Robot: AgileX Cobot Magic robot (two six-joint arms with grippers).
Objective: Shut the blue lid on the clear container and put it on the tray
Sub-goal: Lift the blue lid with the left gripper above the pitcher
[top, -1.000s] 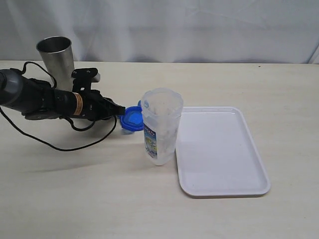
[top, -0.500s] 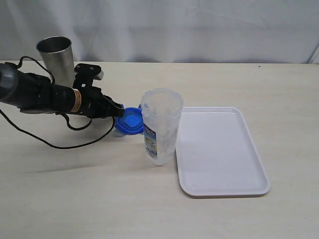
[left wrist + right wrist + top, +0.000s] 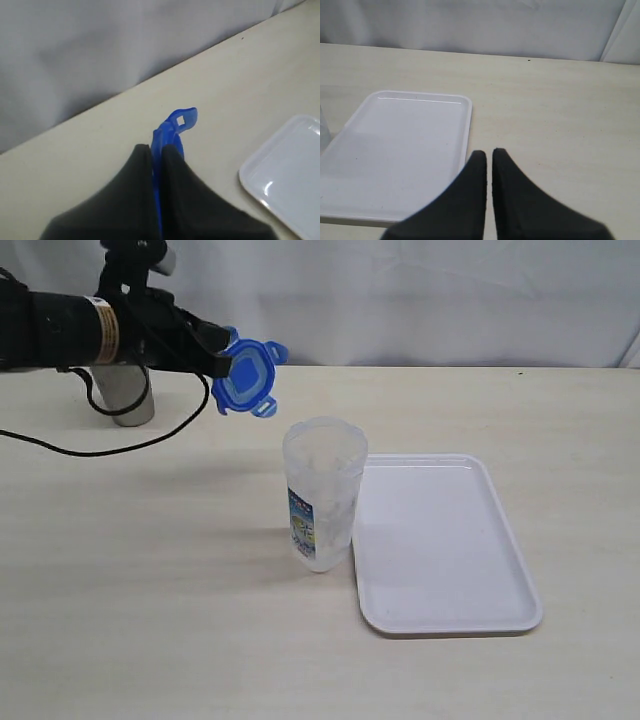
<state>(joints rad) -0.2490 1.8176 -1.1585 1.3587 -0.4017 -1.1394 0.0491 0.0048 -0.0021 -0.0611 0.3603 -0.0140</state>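
— One worktop (image 3: 150, 620), pale and faintly grained, fills the scene, and a white backdrop (image 3: 450, 300) of cloth hangs along its far edge. Anything more of the room?
— No, the cloth closes it off. A dark speck (image 3: 519, 372) sits on the worktop near the cloth, and a black cable (image 3: 100, 445) loops over the surface under the left arm (image 3: 60, 330).
— Where is the lid?
— In the air. The lid (image 3: 245, 377) is pinched by its edge between the left fingers (image 3: 218, 358) and juts out past their tips, tilted. From the wrist, the left fingers (image 3: 146, 156) press on both faces of the lid (image 3: 172, 131), with one flap poking beyond.
— And the container?
— The container (image 3: 322, 495) stands upright and open on the worktop, below and ahead of the left fingers, well apart from the lid. The tray (image 3: 440, 550) lies just beside it, on the side away from those fingers.
— The right fingers?
— Pressed together on nothing. The right fingers (image 3: 481, 161) hang over the worktop with the tray (image 3: 405, 150) just to their left. They are outside the exterior view.
— What is hard to see?
— A steel cup (image 3: 135, 402) behind the left arm shows only its lower part. The lid's centre is too small to read, and so is the container's label (image 3: 300, 520). The left arm is cut off at the frame edge.
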